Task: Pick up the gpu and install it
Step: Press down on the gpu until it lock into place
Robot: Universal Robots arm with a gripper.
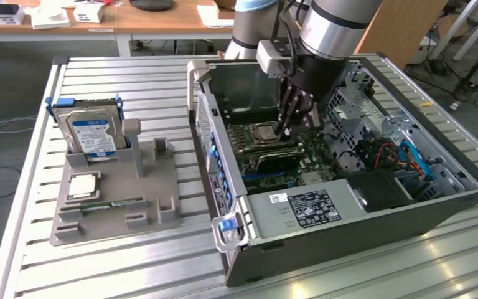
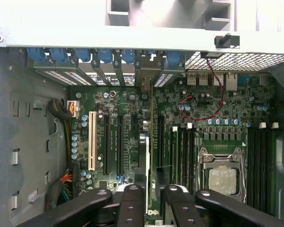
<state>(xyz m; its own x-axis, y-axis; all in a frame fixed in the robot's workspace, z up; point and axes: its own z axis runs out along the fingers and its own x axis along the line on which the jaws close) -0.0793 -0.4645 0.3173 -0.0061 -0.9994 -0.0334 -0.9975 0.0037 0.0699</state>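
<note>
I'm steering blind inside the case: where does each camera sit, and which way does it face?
Exterior view: set apart, high over the table, looking down into the open computer case; shows the arm and pincer.
Wrist view: on the wrist, looking down at the motherboard and the graphics card on edge; shows the pincer.
Both share the processor socket and the pincer.

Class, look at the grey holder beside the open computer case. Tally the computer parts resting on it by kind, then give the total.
Hard drive: 1
Processor chip: 1
RAM stick: 1
Total: 3
</note>
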